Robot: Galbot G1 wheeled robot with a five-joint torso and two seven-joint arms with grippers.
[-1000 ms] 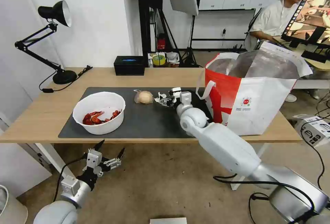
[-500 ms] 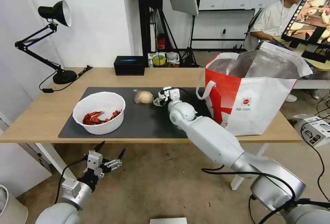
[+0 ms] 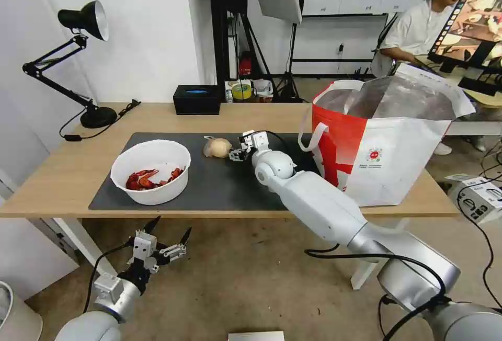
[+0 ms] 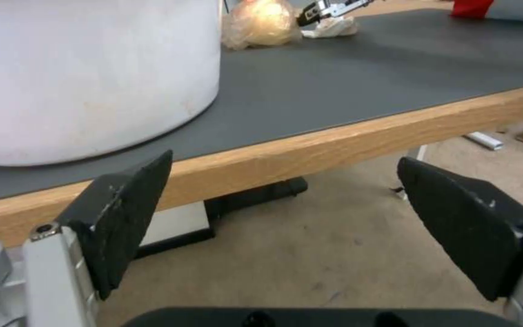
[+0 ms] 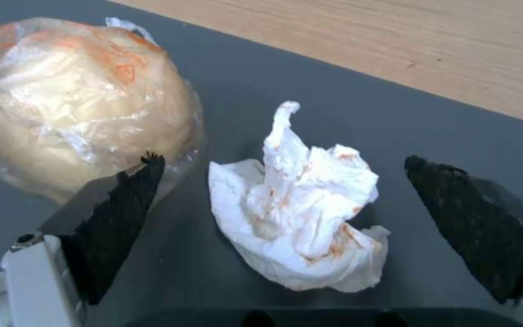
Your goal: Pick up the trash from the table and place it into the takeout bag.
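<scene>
My right gripper (image 3: pixel 239 147) hovers open just over the dark mat (image 3: pixel 225 184), right beside the wrapped beige bun (image 3: pixel 218 147). In the right wrist view its jaws stand wide on either side of the crumpled white tissue (image 5: pixel 298 200), with the bun (image 5: pixel 86 109) against one finger (image 5: pixel 122 200). The white bowl of red shells (image 3: pixel 151 171) sits at the mat's left end. The takeout bag (image 3: pixel 387 142) stands open at the table's right end. My left gripper (image 3: pixel 170 227) hangs open below the table's front edge (image 4: pixel 310 145), near the bowl (image 4: pixel 92 68).
A black desk lamp (image 3: pixel 83 22) stands on the table's (image 3: pixel 157 116) far left corner and a black box (image 3: pixel 196 99) at its back edge. A cardboard box (image 3: pixel 478 194) lies on the floor at the right. A person sits behind the bag.
My right arm has shifted slightly left over the mat, bringing its gripper a little closer to the bun. The left arm has barely moved.
</scene>
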